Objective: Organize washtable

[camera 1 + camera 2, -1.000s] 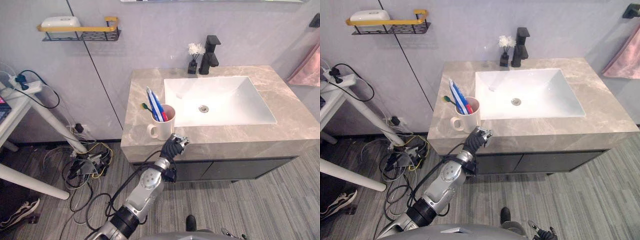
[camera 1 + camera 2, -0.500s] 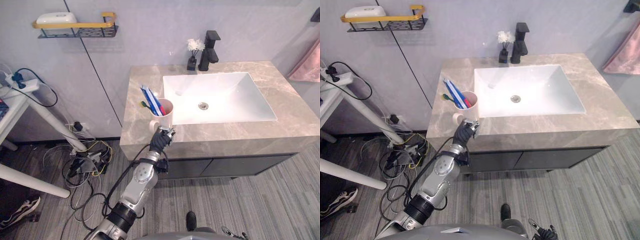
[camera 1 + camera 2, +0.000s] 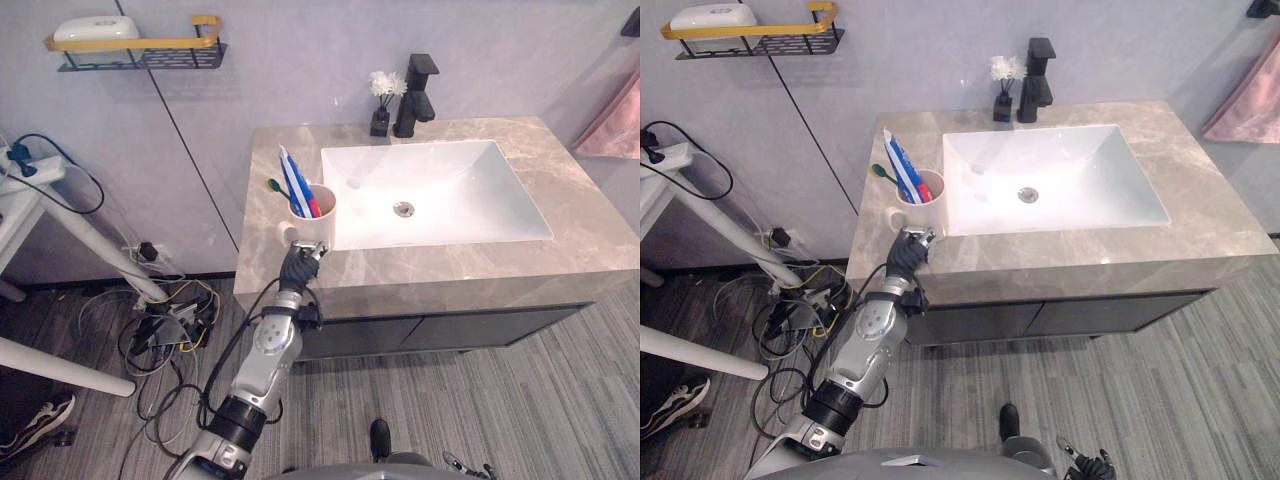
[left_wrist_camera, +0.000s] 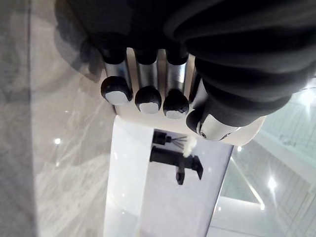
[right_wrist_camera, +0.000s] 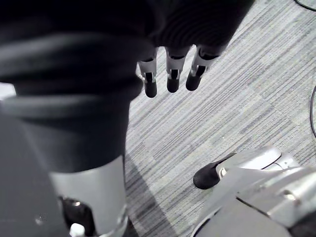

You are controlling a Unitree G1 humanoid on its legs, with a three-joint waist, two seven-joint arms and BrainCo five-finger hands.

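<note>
Currently, our left hand [image 3: 298, 268] curled on mug [image 3: 313, 216] near counter [image 3: 450, 266] edge; we judge leaning toothbrush and toothpaste tube could tip it. Right hand [image 5: 172, 74] slack.

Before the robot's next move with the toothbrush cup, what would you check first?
1. Cup upright on the counter: ok.
2. Toothbrush and toothpaste tube inside the cup: ok.
3. Left hand at the cup's near side: ok.
4. Left hand's hold on the cup: cannot tell.
5. Right hand free, open above the floor: ok.
6. Cup apart from faucet and flower vase: ok.
</note>
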